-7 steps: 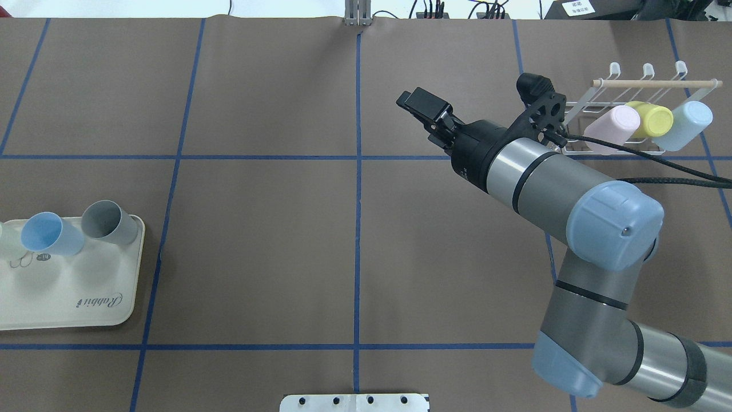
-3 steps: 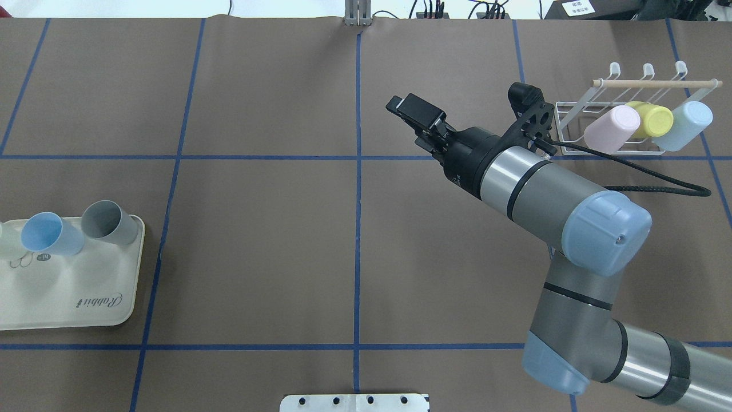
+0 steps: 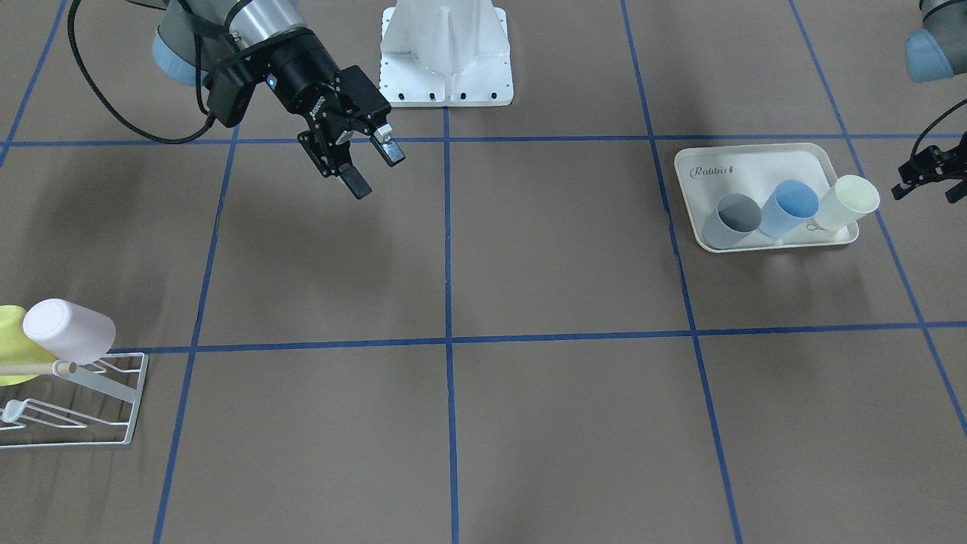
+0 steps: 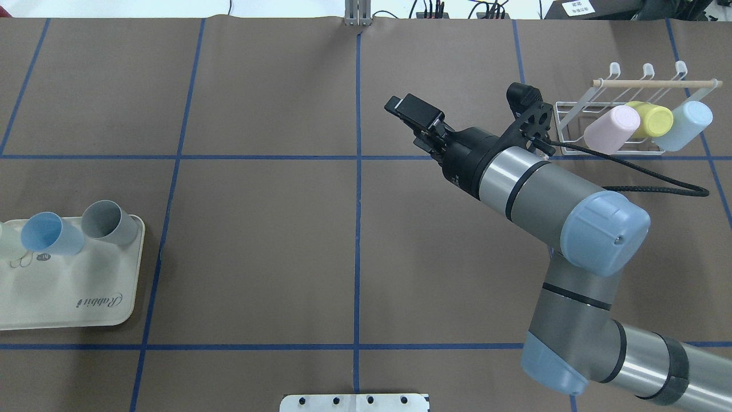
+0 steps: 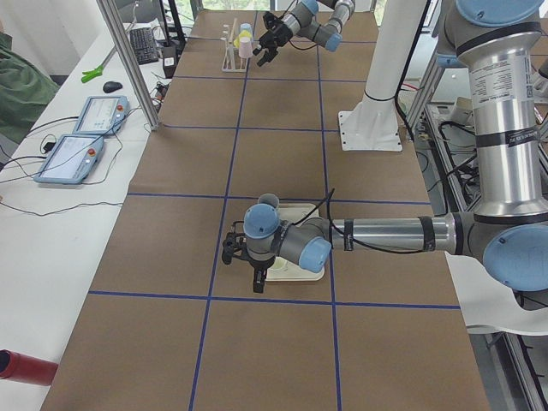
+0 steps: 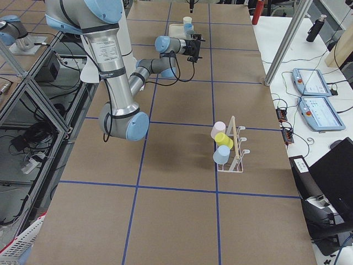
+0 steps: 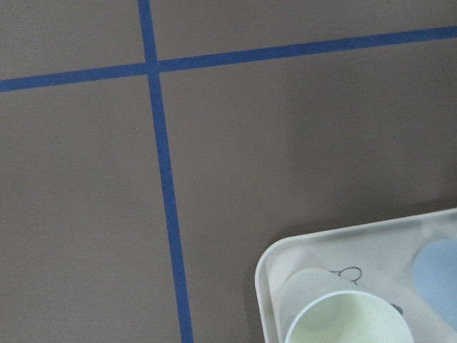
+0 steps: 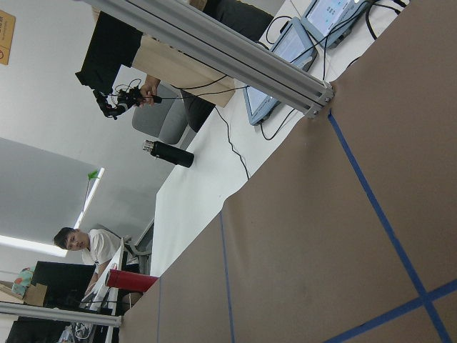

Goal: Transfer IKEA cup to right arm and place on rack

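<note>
We see three cups standing mouth up on the cream tray (image 3: 755,155), in a row along the tray's edge that is far from the robot: a grey cup (image 3: 731,221), a blue cup (image 3: 789,209) and a pale cream cup (image 3: 846,202). The cream cup is the last of the row, at the tray's end on the robot's left side. The left gripper (image 3: 923,189) is just beside this cup, outside the tray's end and not touching it. Its two jaws stand apart and nothing is between them, but the picture edge cuts part of it. In the left wrist view the cream cup (image 7: 346,314) is at the lower border, inside the tray's rounded corner (image 7: 265,266).

The right gripper (image 3: 375,172) is well apart from the tray, on the other half of the table. Its jaws are spread wide and it holds nothing. It hangs over the brown table cover (image 4: 257,229), near the middle blue tape line.

The rack (image 4: 563,123) stands at the far right of the table, past the right gripper. Under its wooden rod (image 4: 655,83), three cups sit slanted on the prongs, bottoms up: a pink cup (image 4: 613,129), a yellow cup (image 4: 652,119) and a light blue cup (image 4: 686,123). The right gripper touches none of them.
</note>
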`<state>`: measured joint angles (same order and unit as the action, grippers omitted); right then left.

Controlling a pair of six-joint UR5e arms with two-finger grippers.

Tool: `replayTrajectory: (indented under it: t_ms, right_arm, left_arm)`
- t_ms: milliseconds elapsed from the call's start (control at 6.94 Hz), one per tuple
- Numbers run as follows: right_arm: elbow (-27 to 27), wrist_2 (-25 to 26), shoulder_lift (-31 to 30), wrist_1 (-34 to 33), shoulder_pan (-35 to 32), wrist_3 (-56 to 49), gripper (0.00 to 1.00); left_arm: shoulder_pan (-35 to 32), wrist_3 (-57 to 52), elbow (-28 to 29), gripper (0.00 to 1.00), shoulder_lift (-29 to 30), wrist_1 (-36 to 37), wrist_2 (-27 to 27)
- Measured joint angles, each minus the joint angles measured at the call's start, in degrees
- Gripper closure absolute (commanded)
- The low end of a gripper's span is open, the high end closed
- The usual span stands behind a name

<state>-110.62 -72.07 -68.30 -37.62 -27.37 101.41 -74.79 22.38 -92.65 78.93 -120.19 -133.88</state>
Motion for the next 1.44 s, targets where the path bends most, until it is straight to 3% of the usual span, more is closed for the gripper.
replayTrajectory:
  t_ms: [288, 1152, 1440]
  right_arm:
    - [0.01, 0.00, 0.00, 0.00, -0.02, -0.06, 0.00]
    - [0.25, -0.06, -0.12, 0.04, -0.11, -0.16, 0.00]
    - [0.25, -0.01, -0.12, 0.01, -0.14, -0.16, 0.00]
  left_arm:
    - [0.36, 6.53, 3.87, 0.00, -0.07, -8.51, -0.40]
    - [5.78, 9.35, 3.43, 0.01, -0.67, -10.82, -1.91]
    - [8.09, 8.74, 3.28, 0.86, -1.01, -11.13, -1.85]
